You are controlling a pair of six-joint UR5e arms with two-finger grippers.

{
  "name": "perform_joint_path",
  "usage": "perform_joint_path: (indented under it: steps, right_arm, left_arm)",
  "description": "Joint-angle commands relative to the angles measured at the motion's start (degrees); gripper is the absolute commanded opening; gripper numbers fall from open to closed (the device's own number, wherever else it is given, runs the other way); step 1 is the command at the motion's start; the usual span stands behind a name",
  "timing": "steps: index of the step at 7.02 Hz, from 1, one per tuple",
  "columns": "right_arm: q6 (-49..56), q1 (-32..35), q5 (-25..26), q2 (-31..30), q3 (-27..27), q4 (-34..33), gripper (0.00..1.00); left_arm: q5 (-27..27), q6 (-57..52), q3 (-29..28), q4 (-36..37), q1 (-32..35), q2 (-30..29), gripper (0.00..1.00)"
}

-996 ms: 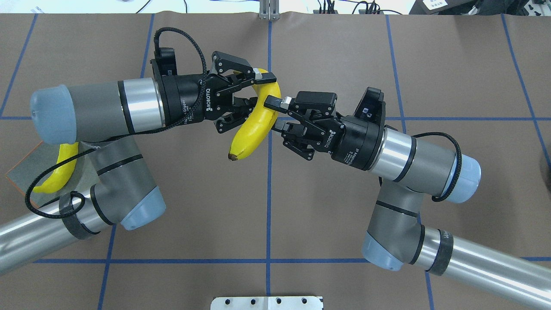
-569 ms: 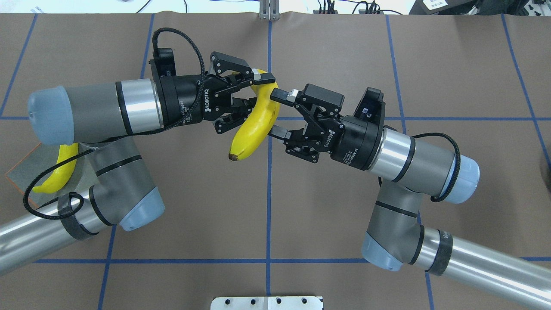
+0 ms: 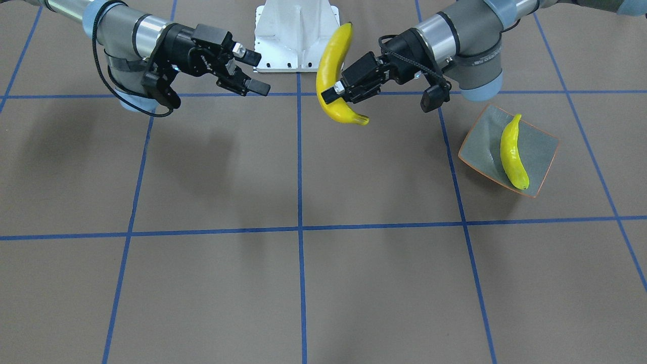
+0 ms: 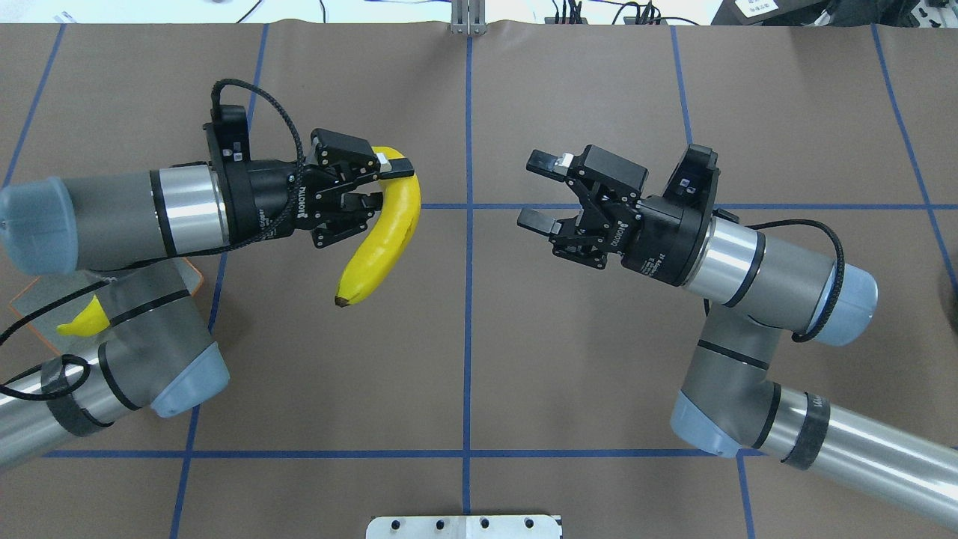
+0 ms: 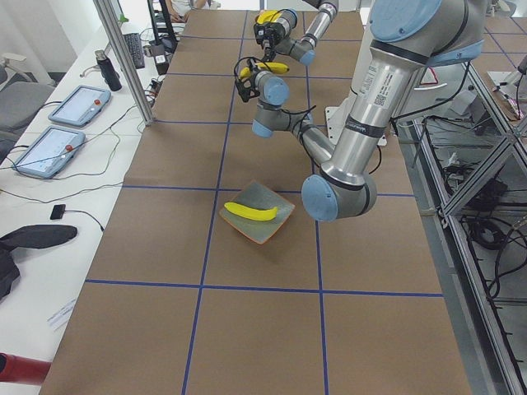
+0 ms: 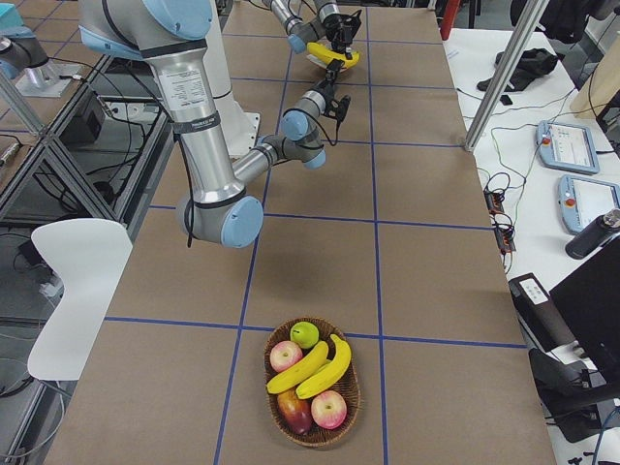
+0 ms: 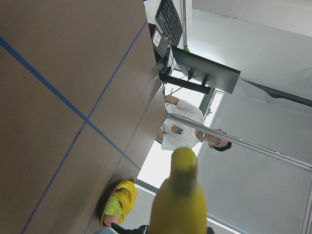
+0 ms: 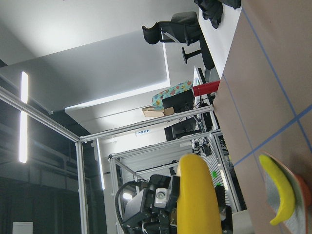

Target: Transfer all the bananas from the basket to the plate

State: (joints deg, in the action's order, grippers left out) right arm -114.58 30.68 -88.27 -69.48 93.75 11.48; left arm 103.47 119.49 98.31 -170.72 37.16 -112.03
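Left arm has the banana, and the plate is at its 8 o'clock.

In the overhead view my left gripper point(image 4: 385, 186) is clamped on a banana point(image 4: 383, 238) near its upper end, holding it above the table. The banana's long axis runs from 1 to 7 o'clock, with the dark tip toward 7. The plate point(image 4: 36, 301) lies at about 8 o'clock from those fingers, half hidden under the left elbow, with another banana point(image 3: 513, 151) lying in it. I judge that the left arm, far the nearer, should swing toward 8 and lay the fruit alongside that one, not across it. My right gripper point(image 4: 530, 189) hovers at 3 o'clock, fingers apart and empty. Two more bananas point(image 6: 315, 368) wait in the basket point(image 6: 274, 407).
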Motion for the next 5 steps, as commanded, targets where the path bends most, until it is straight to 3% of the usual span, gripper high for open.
perform_joint_path:
  steps: [1,2,5]
  right_arm:
    - [7.8,3.9,-2.6,-4.2,-2.9,-0.8,1.0]
    - [12.3,6.2,-6.1,-5.6,-5.1,-0.8,1.0]
    - [17.8,8.4,-7.2,-7.2,-9.3,-0.7,1.0]
  left_arm:
    - [6.9,-13.6,0.2,0.6,4.8,8.5,0.0]
    - [10.6,-19.9,-0.5,1.3,7.8,12.2,0.0]
    - [10.9,-42.4,-2.4,11.4,11.6,17.0,0.0]
